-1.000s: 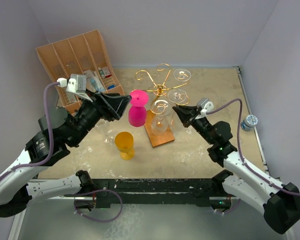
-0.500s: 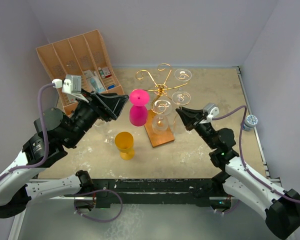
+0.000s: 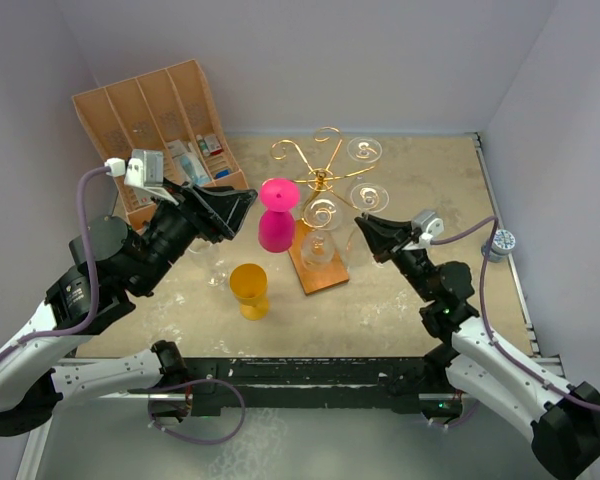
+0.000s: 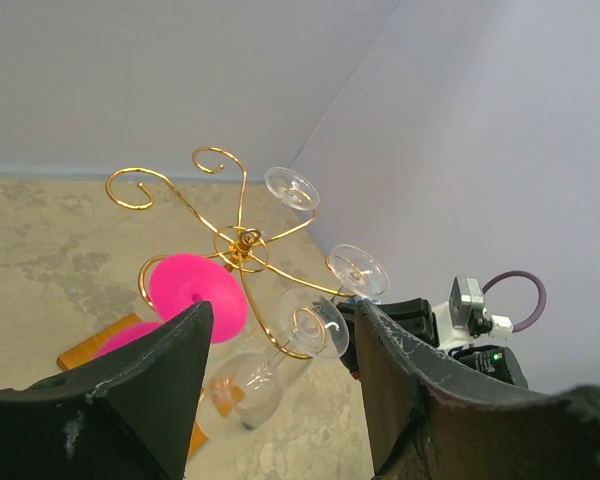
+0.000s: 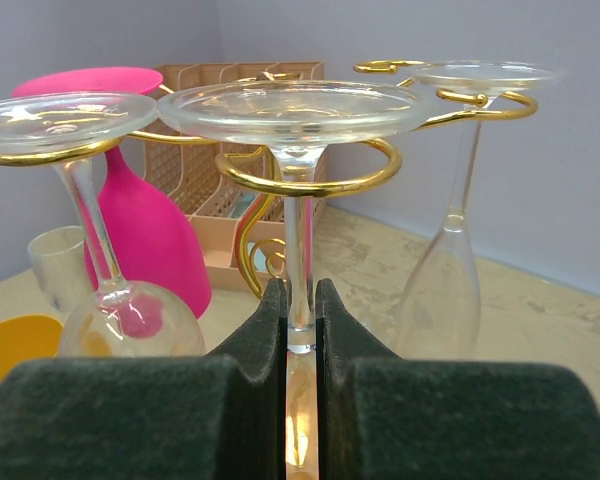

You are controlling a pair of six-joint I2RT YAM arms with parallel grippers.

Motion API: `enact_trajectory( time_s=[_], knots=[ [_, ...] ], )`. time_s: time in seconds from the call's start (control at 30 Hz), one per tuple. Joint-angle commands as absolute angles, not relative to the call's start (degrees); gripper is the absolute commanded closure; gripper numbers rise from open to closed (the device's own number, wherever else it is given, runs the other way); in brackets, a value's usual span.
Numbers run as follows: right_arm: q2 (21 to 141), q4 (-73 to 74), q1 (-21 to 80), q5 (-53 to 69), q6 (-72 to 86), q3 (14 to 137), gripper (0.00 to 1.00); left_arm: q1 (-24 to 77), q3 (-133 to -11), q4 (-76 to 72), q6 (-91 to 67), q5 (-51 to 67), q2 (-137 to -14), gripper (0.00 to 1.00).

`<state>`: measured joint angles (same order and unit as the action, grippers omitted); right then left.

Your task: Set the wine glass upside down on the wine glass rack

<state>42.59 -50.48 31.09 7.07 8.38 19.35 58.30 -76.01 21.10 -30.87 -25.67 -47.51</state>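
The gold wire wine glass rack (image 3: 320,180) stands on its brown wooden base (image 3: 320,272) mid-table. Three clear glasses and a pink one (image 3: 275,228) hang upside down from its arms. My right gripper (image 3: 368,228) is shut on the stem of one clear wine glass (image 5: 298,250). That glass's foot (image 5: 290,108) rests on a gold ring (image 5: 300,185), seen from above on the rack's right side (image 3: 365,195). My left gripper (image 3: 242,205) hovers open just left of the pink glass, holding nothing. In the left wrist view the rack (image 4: 242,245) lies beyond its spread fingers (image 4: 150,380).
A yellow cup (image 3: 249,288) stands in front of the rack's left side. A small clear tumbler (image 3: 215,262) sits under the left arm. The tan compartmented organiser (image 3: 150,110) leans at the back left. A small jar (image 3: 500,243) sits by the right wall.
The right arm has drawn back slightly toward the near right, still shut on the stem. The held glass's foot has shifted a little. The left wrist moved slightly back, then held still.
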Motion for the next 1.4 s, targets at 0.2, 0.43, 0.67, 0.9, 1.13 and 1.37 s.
enact_trajectory(
  time_s=[0.2,0.43,0.67,0.9,1.13,1.37],
  knots=[
    [46.4,-51.5,31.0,1.6,9.2,23.5,1.0,58.5,-75.8,20.5,-30.7,-26.4,-47.5,0.44],
    [48.3,-51.4,31.0,3.2,9.0,24.3,1.0,58.5,-75.5,21.0,-30.7,-26.8,-47.1,0.44],
    [49.2,-47.3,31.0,4.4,9.8,26.0,0.74,58.5,-75.5,22.1,-30.7,-27.3,-47.1,0.44],
    [47.9,-45.1,31.0,4.0,11.6,25.5,0.53,58.5,-76.1,27.5,-30.2,-28.5,-47.4,0.4],
    [38.5,-39.4,31.0,3.7,14.0,23.7,0.33,58.5,-75.9,39.4,-31.2,-28.7,-48.5,0.37],
    [25.7,-19.0,31.0,-0.6,23.4,25.6,0.3,58.5,-71.5,50.8,-36.8,-29.3,-48.4,0.37]
  ],
)
